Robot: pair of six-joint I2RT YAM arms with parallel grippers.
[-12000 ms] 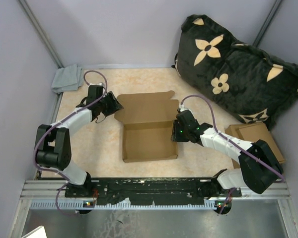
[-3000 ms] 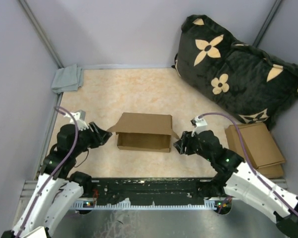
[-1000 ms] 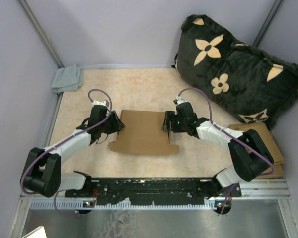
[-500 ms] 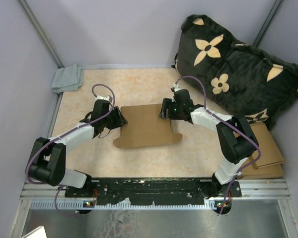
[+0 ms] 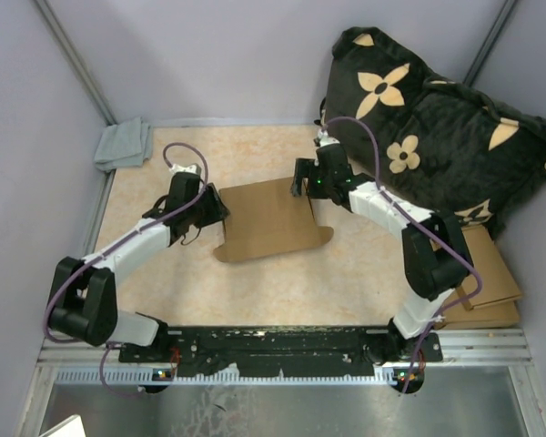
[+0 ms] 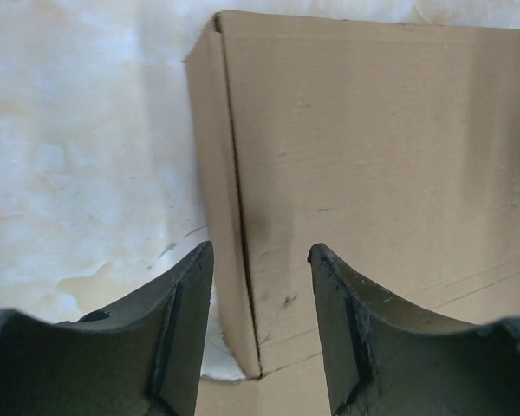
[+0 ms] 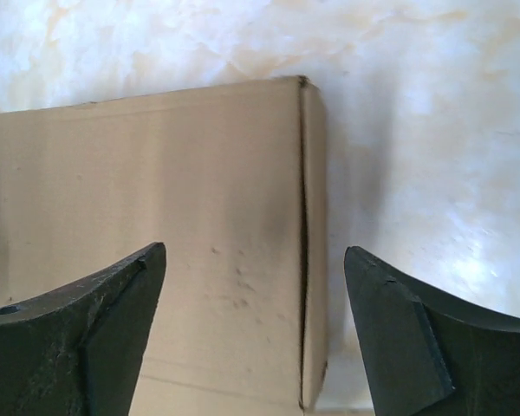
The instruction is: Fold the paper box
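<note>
Paper box (image 5: 268, 221) between left gripper (image 5: 219, 210) and right gripper (image 5: 300, 185) — jaws parted, astride edges

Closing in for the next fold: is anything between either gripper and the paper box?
Nothing visible. The left gripper is at the left side of the paper box, the right gripper at its far right corner; each wrist view shows open jaws right over a cardboard edge.

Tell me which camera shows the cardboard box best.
The top view. It takes in the whole box, closed, lying on the table. The left wrist view shows most of the top face and a side wall; the right wrist view shows nearly the whole top face and its right side.
</note>
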